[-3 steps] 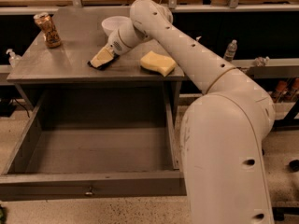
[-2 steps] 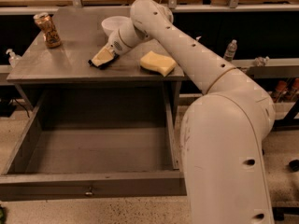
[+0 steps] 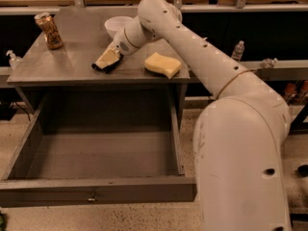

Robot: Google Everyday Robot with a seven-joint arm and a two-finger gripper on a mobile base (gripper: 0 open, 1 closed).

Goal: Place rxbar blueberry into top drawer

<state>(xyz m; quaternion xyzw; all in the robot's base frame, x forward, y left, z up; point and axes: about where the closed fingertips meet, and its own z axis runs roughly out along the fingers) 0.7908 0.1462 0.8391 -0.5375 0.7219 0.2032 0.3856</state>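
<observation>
The top drawer (image 3: 96, 189) is pulled out wide below the grey table (image 3: 72, 66), and its inside is bare. Its front panel with a small knob (image 3: 91, 196) faces the camera. My gripper (image 3: 107, 61) reaches down to the table top near the front edge, left of the middle. A small dark thing, the rxbar blueberry (image 3: 100, 68), shows under the gripper's tip and is mostly hidden by it. I cannot tell whether it is held.
A yellow sponge (image 3: 163, 64) lies on the table right of the gripper. A white bowl (image 3: 118, 25) stands behind it. A drink can (image 3: 49, 31) stands at the back left. My arm crosses the right side of the view.
</observation>
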